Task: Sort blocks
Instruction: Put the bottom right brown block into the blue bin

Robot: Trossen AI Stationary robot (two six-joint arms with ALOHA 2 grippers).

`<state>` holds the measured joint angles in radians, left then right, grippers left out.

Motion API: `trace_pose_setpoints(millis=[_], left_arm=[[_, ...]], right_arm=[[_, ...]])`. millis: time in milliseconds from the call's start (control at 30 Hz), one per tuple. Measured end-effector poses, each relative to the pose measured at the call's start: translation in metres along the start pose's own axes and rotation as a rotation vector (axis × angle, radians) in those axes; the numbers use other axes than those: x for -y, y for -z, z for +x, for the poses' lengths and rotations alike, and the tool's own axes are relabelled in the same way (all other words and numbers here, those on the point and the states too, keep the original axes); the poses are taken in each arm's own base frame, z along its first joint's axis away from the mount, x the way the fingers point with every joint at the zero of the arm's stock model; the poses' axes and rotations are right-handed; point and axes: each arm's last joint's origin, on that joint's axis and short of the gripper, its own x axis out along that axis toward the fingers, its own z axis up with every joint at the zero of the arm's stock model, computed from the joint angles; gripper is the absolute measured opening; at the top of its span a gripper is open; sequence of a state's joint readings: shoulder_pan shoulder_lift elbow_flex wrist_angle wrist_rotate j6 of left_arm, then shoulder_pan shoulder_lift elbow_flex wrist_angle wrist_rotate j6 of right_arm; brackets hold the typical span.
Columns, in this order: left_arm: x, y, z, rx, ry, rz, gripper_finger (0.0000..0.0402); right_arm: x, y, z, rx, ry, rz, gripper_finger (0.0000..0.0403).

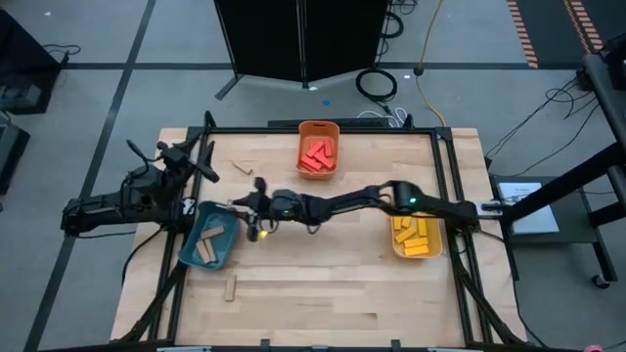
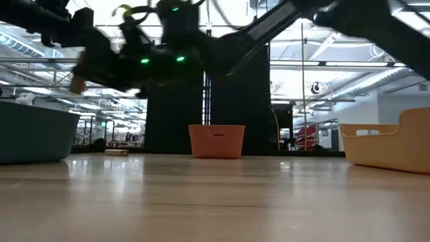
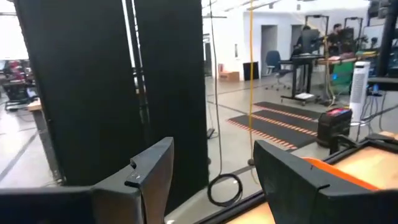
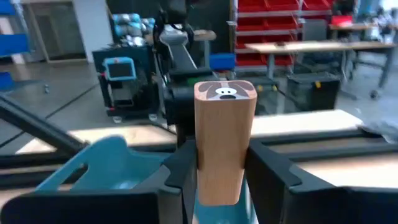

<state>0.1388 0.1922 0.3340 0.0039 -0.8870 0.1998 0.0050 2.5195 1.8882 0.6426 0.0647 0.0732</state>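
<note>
A: What is the right gripper carrying?

B: It is gripping a tan wooden block standing upright between its fingers, which are closing on the block's lower half, one on each narrow side. There is a little cartoon face printed near the block's top end.

A: How is a piece like that handling, do you think?

B: I am judging it light and stiff: solid wood, nothing that bends or breaks. The smooth faces could be slippery, so pinching across the narrow sides, as it is doing now, looks like the sound hold.

A: And where is it hanging?

B: From above, the right gripper is reaching across the worktop and hovering just beside the rim of the teal bin, where other tan pieces are already lying. Releasing it low over that bin is what I would expect next.

A: What else is waiting?

B: One tan block is lying on the bare worktop nearer the front edge, another farther back. Beyond those, the orange bin is holding red blocks and the yellow bin yellow ones.

A: The other arm?

B: The left gripper is idling at the worktop's left edge, fingers partly open and holding nothing.
</note>
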Motion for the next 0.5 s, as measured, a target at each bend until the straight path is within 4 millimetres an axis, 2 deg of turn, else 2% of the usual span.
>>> trace_pose_setpoints(millis=[100,200,333,500], left_arm=[[0.001,0.001,0.002,-0.007,-0.004,0.012,0.0219],[0.002,0.002,0.004,-0.016,-0.005,0.024,0.0219],[0.004,0.003,0.005,-0.027,0.000,0.058,0.0219],[0.005,0.003,0.006,-0.026,0.006,0.060,0.0219]], right_arm=[[-0.004,0.000,0.021,-0.004,-0.025,-0.028,0.0100],[-0.009,0.003,0.033,-0.094,-0.024,-0.039,0.0100],[-0.008,0.008,0.039,-0.176,-0.015,-0.035,0.0104],[-0.007,0.010,0.039,-0.196,-0.006,-0.003,0.0130]])
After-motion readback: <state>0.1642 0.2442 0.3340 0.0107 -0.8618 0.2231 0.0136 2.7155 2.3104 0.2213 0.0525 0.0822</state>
